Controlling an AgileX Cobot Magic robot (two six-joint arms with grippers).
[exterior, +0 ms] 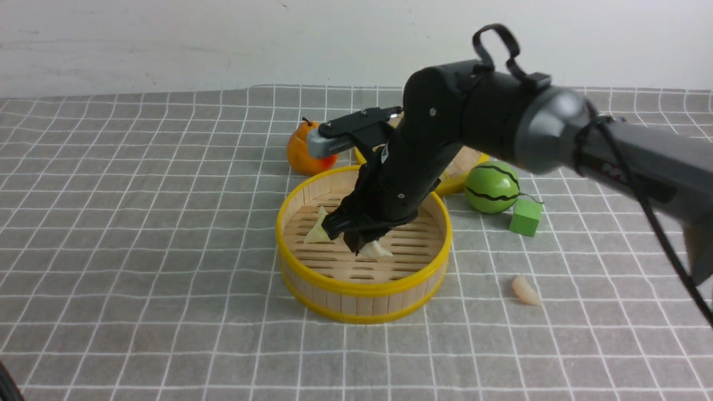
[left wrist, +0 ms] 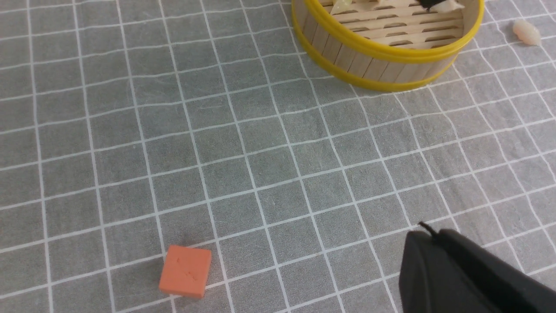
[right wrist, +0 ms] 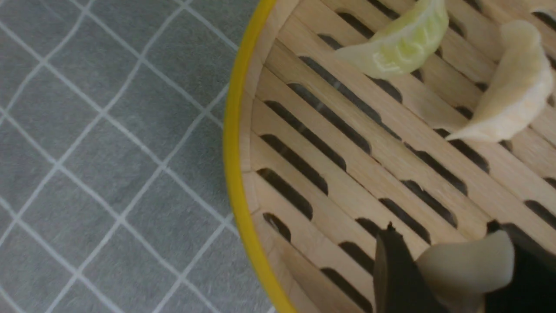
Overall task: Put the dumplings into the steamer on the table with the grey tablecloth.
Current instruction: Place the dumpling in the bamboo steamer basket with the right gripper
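Observation:
The steamer point(exterior: 362, 287) stands mid-table on the grey tablecloth point(exterior: 139, 250). My right gripper point(exterior: 356, 236) reaches down into it, shut on a cream dumpling point(right wrist: 467, 269) that sits between both fingers just above the slat floor. On that floor lie a greenish dumpling point(right wrist: 399, 45) and another cream dumpling point(right wrist: 508, 95). A further cream dumpling point(exterior: 525, 291) lies on the cloth to the right of the steamer. My left gripper point(left wrist: 428, 232) is shut and empty, high over bare cloth short of the steamer point(left wrist: 382, 52).
An orange pear point(exterior: 309, 153) stands behind the steamer. A flat yellow-rimmed lid point(exterior: 462, 172), a green striped ball point(exterior: 493, 186) and a green cube point(exterior: 525, 217) are at the right rear. An orange block point(left wrist: 185, 270) lies on the cloth near the left arm.

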